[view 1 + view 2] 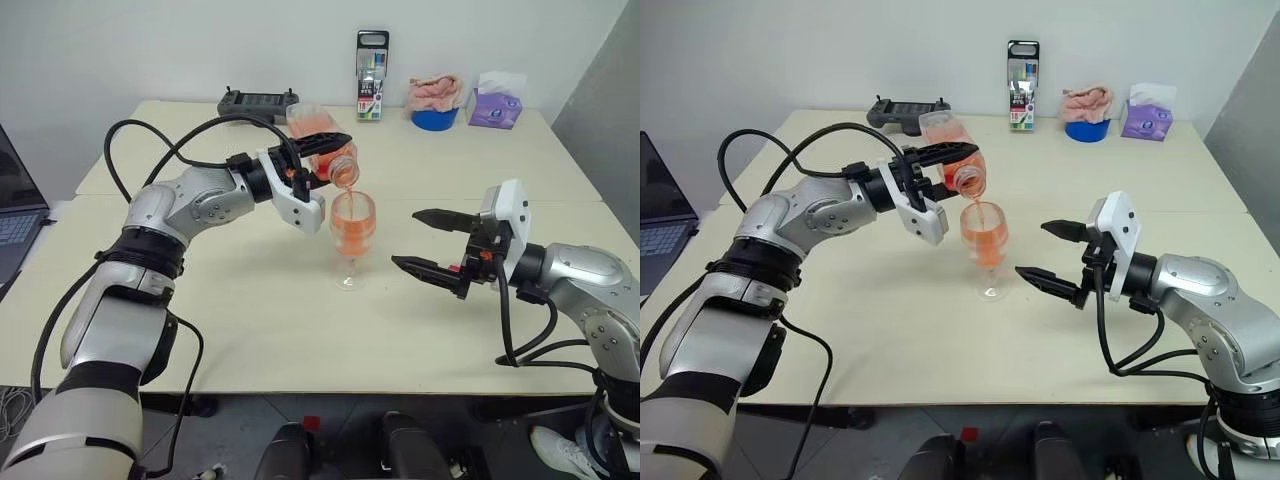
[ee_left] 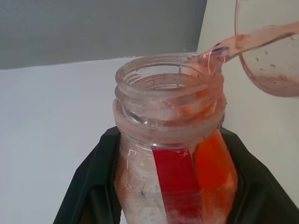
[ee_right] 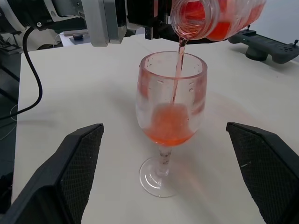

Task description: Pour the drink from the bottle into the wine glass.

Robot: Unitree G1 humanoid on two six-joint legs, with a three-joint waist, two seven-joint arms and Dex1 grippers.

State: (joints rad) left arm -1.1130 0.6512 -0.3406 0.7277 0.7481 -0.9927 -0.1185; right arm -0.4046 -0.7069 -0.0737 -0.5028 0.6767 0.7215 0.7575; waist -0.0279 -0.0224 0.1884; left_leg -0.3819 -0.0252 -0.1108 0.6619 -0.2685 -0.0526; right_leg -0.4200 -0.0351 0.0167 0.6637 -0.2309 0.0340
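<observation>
Centre frame: left gripper [image 1: 318,160] clamped on bottle [image 1: 322,142], tipped mouth-down just above glass [image 1: 353,225] so drink [image 3: 179,60] streams into bowl; right gripper [image 1: 432,243] spread wide, empty, flanking glass w/o touching, prob. to guard vs tipping.

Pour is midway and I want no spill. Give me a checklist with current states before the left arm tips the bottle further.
1. Left gripper clamped on the bottle: ok.
2. Bottle mouth over the wine glass rim: ok.
3. Drink stream landing inside the bowl: ok.
4. Glass upright on the table: ok.
5. Room left in the bowl: ok, the liquid sits low.
6. Right gripper open, apart from the glass: ok.
</observation>
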